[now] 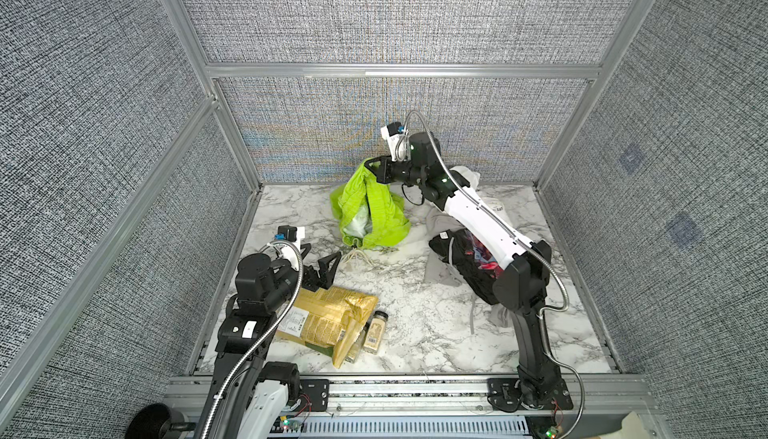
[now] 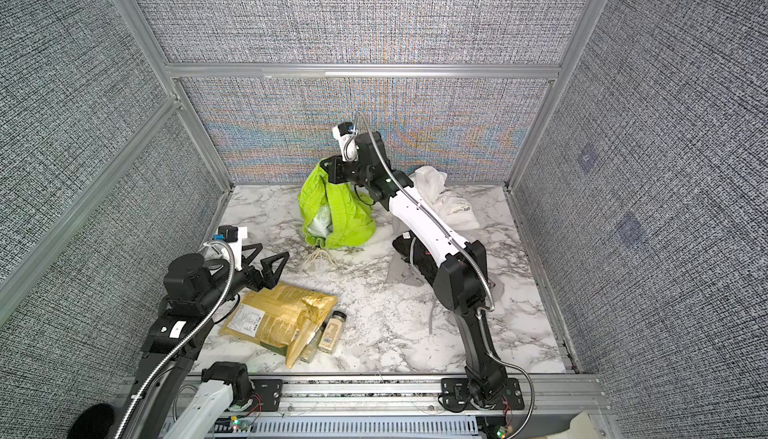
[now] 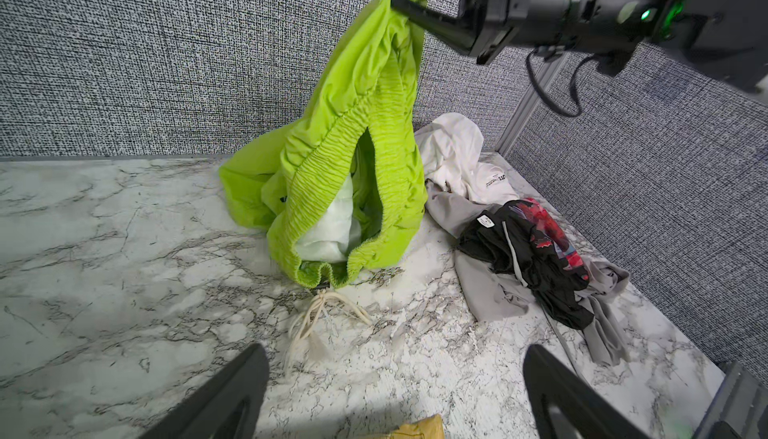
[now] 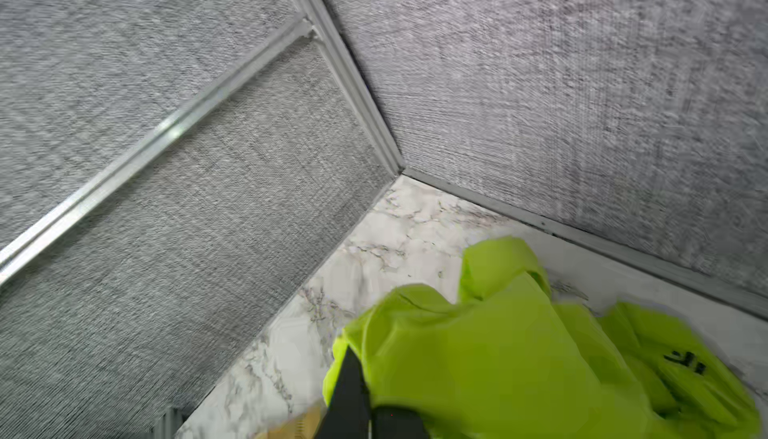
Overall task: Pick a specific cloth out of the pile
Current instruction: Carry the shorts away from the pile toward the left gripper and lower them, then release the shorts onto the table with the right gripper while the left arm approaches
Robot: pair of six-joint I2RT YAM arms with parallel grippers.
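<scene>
Right gripper [image 1: 370, 163] clamped on top edge of lime-green cloth [image 1: 374, 212]. Cloth hung near back wall [image 1: 332, 133], just beside pile [image 1: 461, 250]; contact between them not resolved. Lower hem rested on marble table [image 1: 415, 333]. White mesh lining [image 3: 332, 216] exposed inside opening, seen in left wrist view. Cream drawstring [image 3: 320, 316] laid on table below hem. Left gripper [image 1: 320, 256] spread wide, nothing held, positioned near drawstring. Pile partly covered by right arm [image 1: 478, 212] in both top views.
</scene>
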